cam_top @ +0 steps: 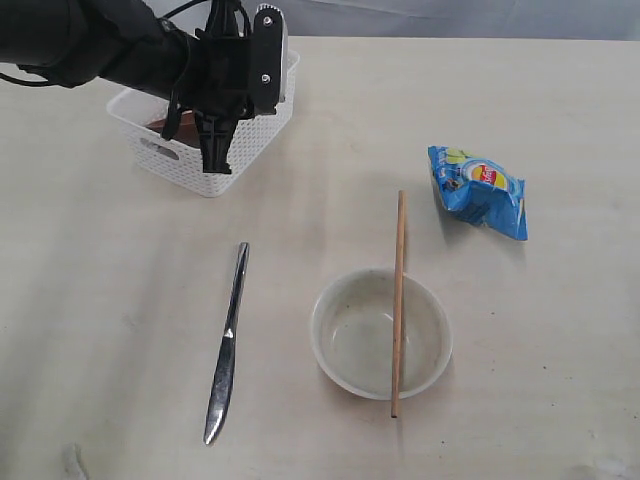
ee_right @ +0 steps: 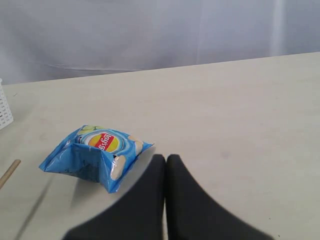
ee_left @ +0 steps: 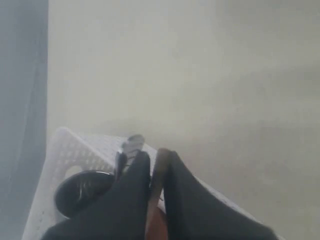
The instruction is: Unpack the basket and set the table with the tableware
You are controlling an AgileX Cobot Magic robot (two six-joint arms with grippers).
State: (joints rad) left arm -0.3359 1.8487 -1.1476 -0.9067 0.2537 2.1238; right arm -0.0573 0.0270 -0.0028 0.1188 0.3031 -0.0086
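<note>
The white basket (cam_top: 250, 150) stands at the table's (cam_top: 120, 300) far left. My left gripper (cam_top: 215, 150) reaches down into it. In the left wrist view that gripper (ee_left: 156, 156) is shut on a thin brown wooden piece (ee_left: 159, 172); whether it is a chopstick or a spoon handle I cannot tell. A dark round shiny vessel (ee_left: 80, 190) and a bit of bright metal (ee_left: 131, 145) lie in the basket (ee_left: 75, 150) beside the fingers. On the table lie a steel knife (cam_top: 226, 345) and a cream bowl (cam_top: 350, 340) with one chopstick (cam_top: 399, 290) across it. My right gripper (ee_right: 166, 159) is shut and empty above the table.
A blue snack bag (cam_top: 480, 190) lies at the right, just beyond the right gripper's tips in the right wrist view, where the bag (ee_right: 95, 155) shows beside the chopstick's end (ee_right: 9, 172). The left arm (cam_top: 90, 45) reaches in from the far left corner.
</note>
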